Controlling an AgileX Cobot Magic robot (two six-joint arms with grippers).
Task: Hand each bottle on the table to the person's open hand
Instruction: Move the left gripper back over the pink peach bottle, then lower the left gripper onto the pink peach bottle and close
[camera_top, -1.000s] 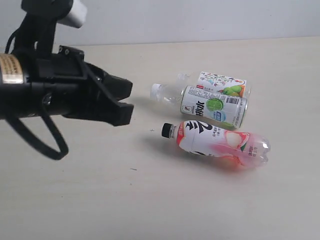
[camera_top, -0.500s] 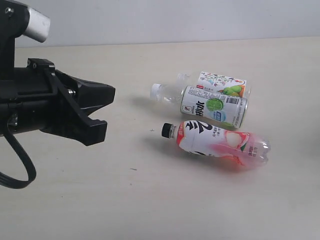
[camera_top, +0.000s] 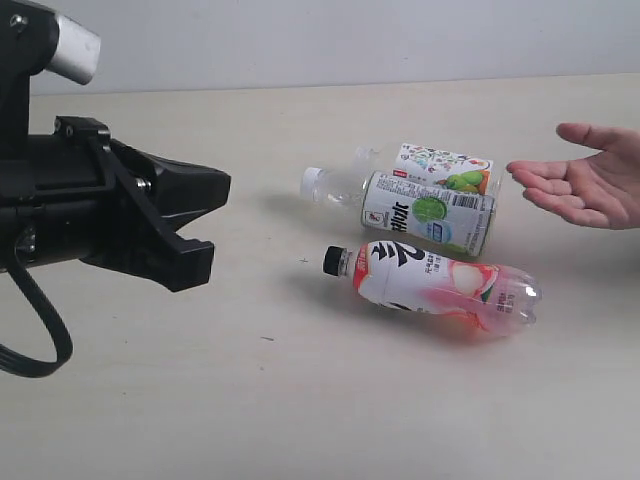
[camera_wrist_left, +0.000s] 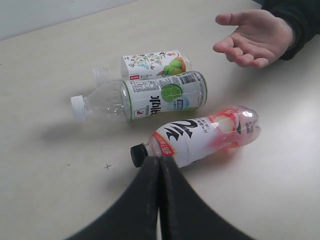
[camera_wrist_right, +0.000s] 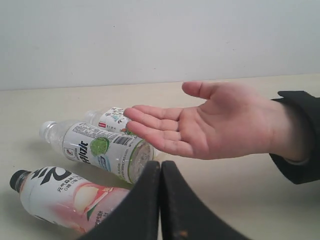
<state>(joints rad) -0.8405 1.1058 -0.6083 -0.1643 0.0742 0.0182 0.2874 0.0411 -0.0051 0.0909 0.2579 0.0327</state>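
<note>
patterned white-orange label clear bottle (camera_top: 445, 163): near side hidden behind lime-picture label clear bottle (camera_top: 425, 212)
bare open hand (camera_top: 590, 185): wrist cut by exterior frame edge
black left arm (camera_top: 60, 210): cut by frame edge
pink black-capped bottle (camera_wrist_right: 55, 195): base hidden behind black right gripper (camera_wrist_right: 160, 167)
label text: too small to read

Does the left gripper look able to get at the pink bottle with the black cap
Likely yes. The pink bottle lies on its side, cap toward the left gripper, with only bare table between them; the other bottles lie beyond it. The gripper is shut and must open first.

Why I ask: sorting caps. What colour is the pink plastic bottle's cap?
Black cap, clearest in left wrist view.
</note>
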